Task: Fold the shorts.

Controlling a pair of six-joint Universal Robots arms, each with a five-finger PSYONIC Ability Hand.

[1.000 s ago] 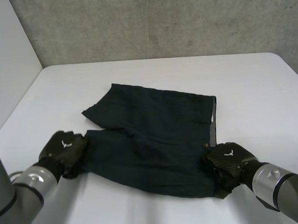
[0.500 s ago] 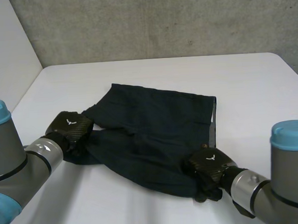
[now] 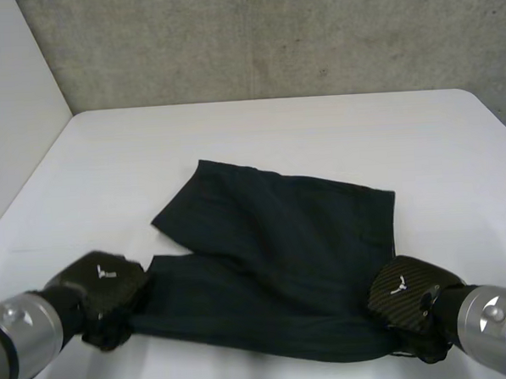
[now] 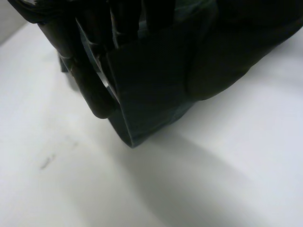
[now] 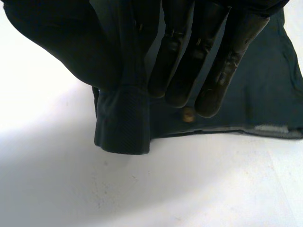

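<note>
While the shorts, spread on the desk between the hands, are pinched at one corner by the left hand and at the waistband by the right hand, either shallow pinch may be lost, skewing the fold.

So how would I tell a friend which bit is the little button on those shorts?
Start at the white table, where dark navy cloth shorts lie. Go to the waistband corner pinched by the robot's right hand; just at the tips of its fingers sits a small round brass button. It is the only shiny, golden spot on the dark cloth.
</note>
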